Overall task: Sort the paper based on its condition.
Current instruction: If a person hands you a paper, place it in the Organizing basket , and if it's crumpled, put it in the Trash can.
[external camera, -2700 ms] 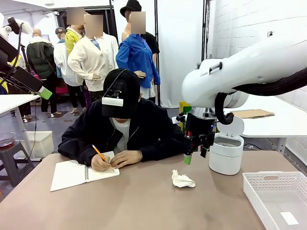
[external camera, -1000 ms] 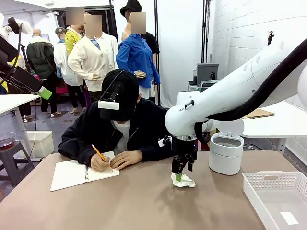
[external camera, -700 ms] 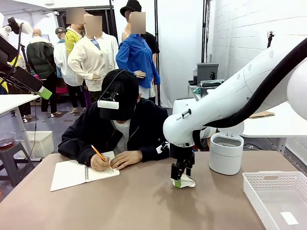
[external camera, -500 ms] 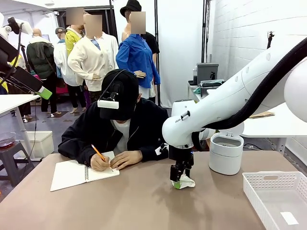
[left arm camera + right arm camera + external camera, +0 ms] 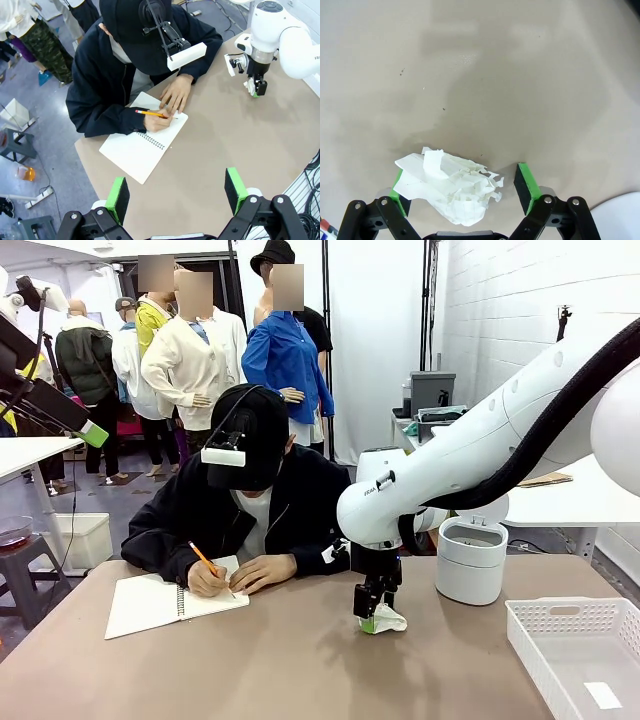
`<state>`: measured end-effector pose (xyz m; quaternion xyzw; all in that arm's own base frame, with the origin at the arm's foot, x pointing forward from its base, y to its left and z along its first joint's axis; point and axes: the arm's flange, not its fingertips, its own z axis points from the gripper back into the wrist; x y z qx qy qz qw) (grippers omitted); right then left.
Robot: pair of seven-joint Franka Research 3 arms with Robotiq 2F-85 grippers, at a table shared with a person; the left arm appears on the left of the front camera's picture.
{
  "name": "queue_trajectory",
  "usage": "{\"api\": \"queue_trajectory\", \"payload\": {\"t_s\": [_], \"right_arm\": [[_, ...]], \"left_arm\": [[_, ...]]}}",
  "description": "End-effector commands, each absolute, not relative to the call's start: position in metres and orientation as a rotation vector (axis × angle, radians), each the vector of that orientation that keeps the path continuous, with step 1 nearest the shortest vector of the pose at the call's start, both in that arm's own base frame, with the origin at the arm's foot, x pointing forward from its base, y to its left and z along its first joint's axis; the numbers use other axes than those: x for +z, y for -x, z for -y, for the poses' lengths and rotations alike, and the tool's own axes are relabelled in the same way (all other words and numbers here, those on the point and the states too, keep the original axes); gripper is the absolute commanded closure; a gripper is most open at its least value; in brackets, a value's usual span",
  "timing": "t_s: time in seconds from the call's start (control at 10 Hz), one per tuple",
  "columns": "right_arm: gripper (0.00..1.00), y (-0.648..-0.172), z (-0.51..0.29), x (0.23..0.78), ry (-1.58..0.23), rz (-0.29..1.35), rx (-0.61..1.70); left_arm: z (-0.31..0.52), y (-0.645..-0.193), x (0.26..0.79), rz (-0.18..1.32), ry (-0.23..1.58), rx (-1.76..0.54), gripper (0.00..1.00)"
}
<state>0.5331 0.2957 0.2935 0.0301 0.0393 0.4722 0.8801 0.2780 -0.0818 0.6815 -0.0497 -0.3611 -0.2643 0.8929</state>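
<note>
The crumpled white wad of thin paper point(image 5: 447, 187) — lumpy, ragged-edged — lies on the matte tan table point(image 5: 250, 670), near the round white plastic bin point(image 5: 471, 560), to its left. The right pincer point(image 5: 372, 612) straddles the wad, its green pads wide apart and one partly hidden behind it. A white spiral-bound notebook point(image 5: 150, 602) lies farther left of the bin. The left pincer point(image 5: 176, 192) stands wide — nothing between. Print on the white arm point(image 5: 470, 455) is too small to read.

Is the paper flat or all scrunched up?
Scrunched up: the paper is a lumpy, creased wad with ragged edges, lying on the table.
</note>
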Motion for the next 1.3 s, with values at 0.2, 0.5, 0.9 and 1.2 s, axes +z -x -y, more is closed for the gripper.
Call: {"api": "queue_trajectory", "payload": {"t_s": [0.2, 0.5, 0.9, 1.2], "right_arm": [[0.25, -0.532, -0.295, 0.295, -0.053, -0.076, 0.996], [0.84, -0.529, -0.296, 0.298, -0.062, -0.085, 0.993], [1.0, -0.517, -0.298, 0.327, -0.048, -0.102, 0.842], [1.0, -0.487, -0.284, 0.409, -0.063, -0.091, 0.823]], "left_arm": [[0.081, -0.278, 0.681, 0.749, 0.104, -0.546, 0.0], [0.081, -0.278, 0.681, 0.749, 0.104, -0.546, 0.0], [0.081, -0.278, 0.681, 0.749, 0.104, -0.546, 0.0], [0.081, -0.278, 0.681, 0.749, 0.104, -0.546, 0.0]]}}
